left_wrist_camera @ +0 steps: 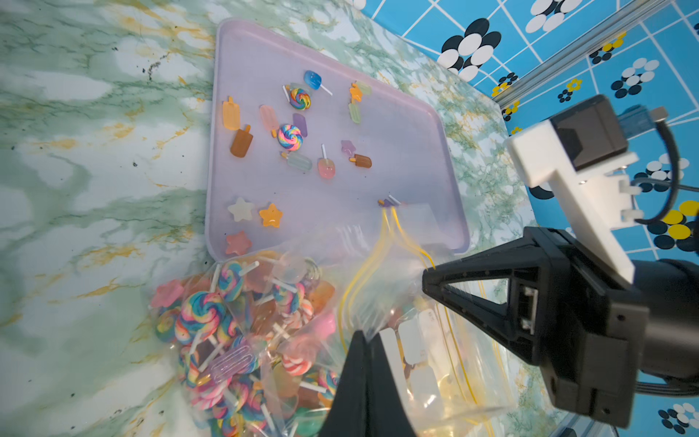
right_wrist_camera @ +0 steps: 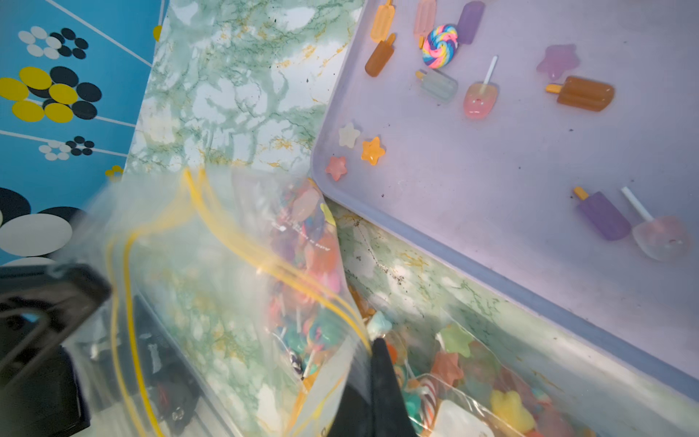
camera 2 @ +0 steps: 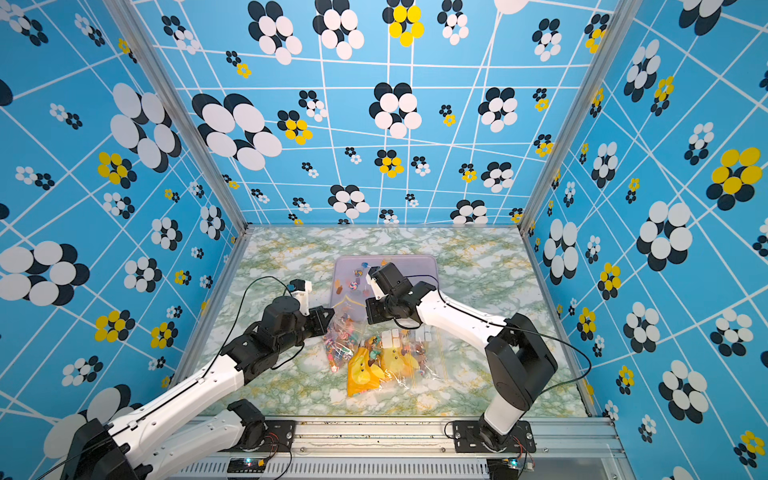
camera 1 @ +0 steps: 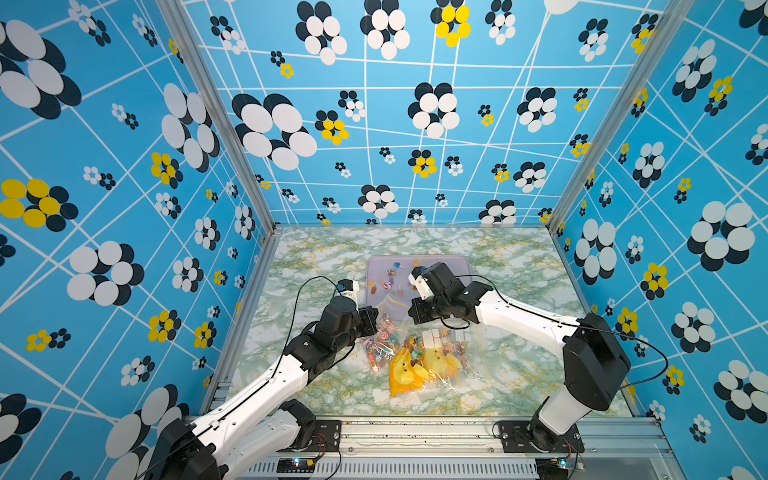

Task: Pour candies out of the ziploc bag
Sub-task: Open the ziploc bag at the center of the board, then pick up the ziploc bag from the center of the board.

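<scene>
Fingers [left_wrist_camera: 355,378] of left gripper [left_wrist_camera: 362,336] and right gripper [right_wrist_camera: 378,345] each pinch the ziploc bag's [left_wrist_camera: 378,287] mouth. Candies [left_wrist_camera: 290,136] lie on the far lilac tray [left_wrist_camera: 397,113].

Your left arm [camera 1: 266,382] and right arm [camera 1: 528,320] wear white shells, black joints and loose thin black cables [camera 1: 297,301].

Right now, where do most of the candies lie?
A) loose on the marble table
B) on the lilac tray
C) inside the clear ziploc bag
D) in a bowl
C: the ziploc bag is packed with candies, while only a thin scatter of them lies on the lilac tray.
</scene>
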{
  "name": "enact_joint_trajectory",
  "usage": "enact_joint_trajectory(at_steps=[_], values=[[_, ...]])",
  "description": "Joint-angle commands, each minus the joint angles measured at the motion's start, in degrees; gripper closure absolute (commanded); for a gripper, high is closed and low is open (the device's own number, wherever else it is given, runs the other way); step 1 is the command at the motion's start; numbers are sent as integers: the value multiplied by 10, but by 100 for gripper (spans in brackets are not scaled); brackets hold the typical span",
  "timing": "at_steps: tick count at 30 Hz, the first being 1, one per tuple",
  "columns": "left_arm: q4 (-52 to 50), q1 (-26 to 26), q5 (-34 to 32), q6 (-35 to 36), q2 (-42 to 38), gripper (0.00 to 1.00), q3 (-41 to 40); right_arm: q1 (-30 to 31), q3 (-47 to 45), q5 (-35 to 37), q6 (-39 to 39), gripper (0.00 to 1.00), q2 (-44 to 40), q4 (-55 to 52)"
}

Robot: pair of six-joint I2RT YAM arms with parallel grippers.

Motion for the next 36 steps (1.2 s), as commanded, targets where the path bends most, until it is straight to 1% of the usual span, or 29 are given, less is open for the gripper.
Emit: enact_joint_trajectory(at_steps=[1,2,3,4,5,7,8,9,10,12,17,20,24,31,34,36], values=[[0,6,-9,25,-13,100,24,-1,17,22,-7,98,-13,-14],[2,6,-4,26,-13,100,24,-1,17,23,-6,94,-13,-15],[5,6,2,26,-13,95,24,-1,18,23,-6,89,-14,-15],[9,5,8,25,-14,80,22,-1,19,23,-7,85,-13,-16],[14,6,13,23,-16,69,20,-2,20,24,-9,81,-14,-18],[19,6,15,19,-22,48,12,-5,25,22,-13,69,-14,-25],[20,6,12,18,-25,43,11,-6,27,22,-15,65,-14,-30],[20,7,9,18,-30,39,8,-9,30,22,-18,62,-16,-33],[19,7,5,17,-36,37,6,-11,32,21,-21,58,-18,-37],[15,10,0,16,-41,36,3,-16,37,15,-27,55,-22,-41],[17,24,0,-8,-43,35,-23,-27,55,13,-50,50,-33,-66],[34,32,8,-26,-44,35,-50,-32,60,1,-60,49,-35,-68],[53,41,15,-46,-48,35,-80,-37,65,-39,-60,49,-24,-60],[67,46,22,-71,-62,37,-118,-49,67,-107,-49,47,14,-37],[83,46,28,-92,-64,36,-143,-49,75,-141,-43,45,37,-34],[101,46,32,-108,-60,35,-162,-49,74,-151,-38,45,49,-25]])
